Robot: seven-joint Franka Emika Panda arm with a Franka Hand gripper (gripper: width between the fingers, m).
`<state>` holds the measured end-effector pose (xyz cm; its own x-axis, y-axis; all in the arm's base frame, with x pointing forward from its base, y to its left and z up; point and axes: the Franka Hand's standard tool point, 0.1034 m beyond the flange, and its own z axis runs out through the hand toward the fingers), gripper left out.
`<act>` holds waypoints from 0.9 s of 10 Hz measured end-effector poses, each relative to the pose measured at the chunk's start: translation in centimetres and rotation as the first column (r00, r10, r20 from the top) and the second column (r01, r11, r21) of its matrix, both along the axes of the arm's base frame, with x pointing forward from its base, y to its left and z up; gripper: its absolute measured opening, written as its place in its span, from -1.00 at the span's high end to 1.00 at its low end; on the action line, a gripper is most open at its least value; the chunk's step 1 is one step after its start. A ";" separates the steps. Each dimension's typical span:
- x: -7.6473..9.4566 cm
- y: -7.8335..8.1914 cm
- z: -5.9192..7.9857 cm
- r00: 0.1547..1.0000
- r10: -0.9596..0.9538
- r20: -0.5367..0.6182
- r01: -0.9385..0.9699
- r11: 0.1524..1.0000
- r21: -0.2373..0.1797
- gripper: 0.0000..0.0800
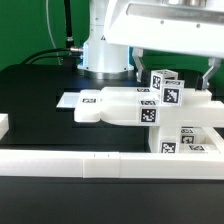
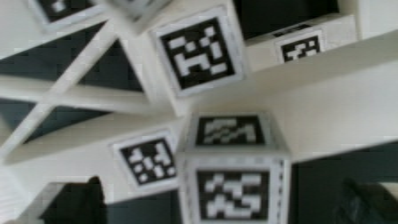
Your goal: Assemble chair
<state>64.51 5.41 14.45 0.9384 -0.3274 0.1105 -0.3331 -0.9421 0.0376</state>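
The chair parts are matte white pieces with black-and-white tags, clustered at the exterior view's right. A flat rounded seat plate (image 1: 108, 106) lies toward the left of the cluster. Tagged blocks (image 1: 162, 92) stand stacked beside it. My gripper's fingers are lowered on either side of the topmost blocks. In the wrist view, a tagged block (image 2: 237, 188) stands between my dark fingers (image 2: 71, 202), with a gap on each side. The gripper (image 2: 222, 203) is open and holds nothing. More tagged bars and blocks (image 2: 199, 48) lie beyond it.
A long white border rail (image 1: 90, 162) without tags runs along the front of the black table. A short white rail piece (image 1: 4, 126) sits at the exterior view's left edge. The arm's base (image 1: 100, 45) stands behind the parts.
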 end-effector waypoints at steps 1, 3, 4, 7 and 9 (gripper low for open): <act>0.0 0.0 1.0 1.000 0.000 0.006 0.000 1.000 0.006 -0.62; -0.1 0.0 0.5 1.000 0.001 0.002 -0.001 1.000 0.003 -0.62; 0.0 0.0 0.5 1.000 0.001 0.003 -0.001 1.000 0.003 -0.62; -0.1 0.0 0.5 1.000 0.001 0.002 -0.001 1.000 0.003 -0.62; -0.1 0.0 0.5 1.000 0.001 0.002 -0.001 1.000 0.003 -0.62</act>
